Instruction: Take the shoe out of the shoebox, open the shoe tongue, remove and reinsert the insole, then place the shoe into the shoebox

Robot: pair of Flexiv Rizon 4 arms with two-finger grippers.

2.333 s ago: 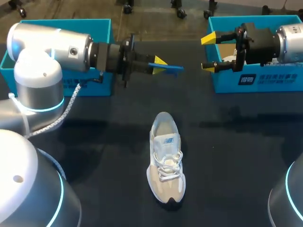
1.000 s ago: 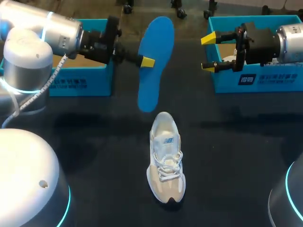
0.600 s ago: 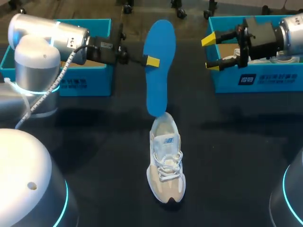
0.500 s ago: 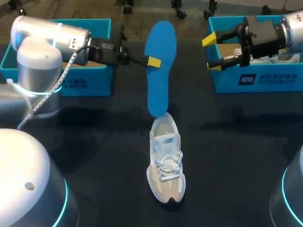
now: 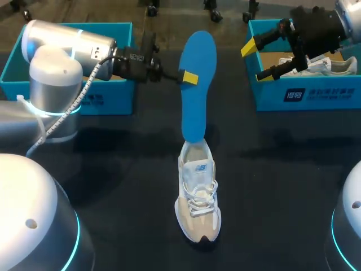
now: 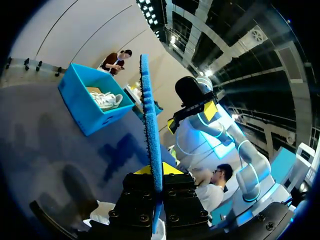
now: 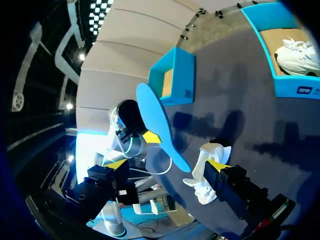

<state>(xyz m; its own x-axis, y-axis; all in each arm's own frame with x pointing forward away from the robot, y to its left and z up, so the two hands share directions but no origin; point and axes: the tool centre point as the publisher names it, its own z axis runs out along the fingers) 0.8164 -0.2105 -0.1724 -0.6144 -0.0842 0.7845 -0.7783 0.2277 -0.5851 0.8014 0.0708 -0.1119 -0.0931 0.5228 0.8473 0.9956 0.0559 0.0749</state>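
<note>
Left gripper [image 5: 189, 77] clamped on blue insole [image 5: 196, 110], held upright, lower end at heel opening of shoe [image 5: 197, 195] mid dark table [image 5: 293, 169]. Right gripper [image 5: 254, 61] fingers apart, empty, by right shoebox [image 5: 304, 97] with second shoe [image 5: 316, 65] inside. Left shoebox [image 5: 107, 100] far-left

insole [image 5: 197, 84] over shoe [image 5: 197, 197] collar; table [image 5: 276, 186] room alongside
</note>
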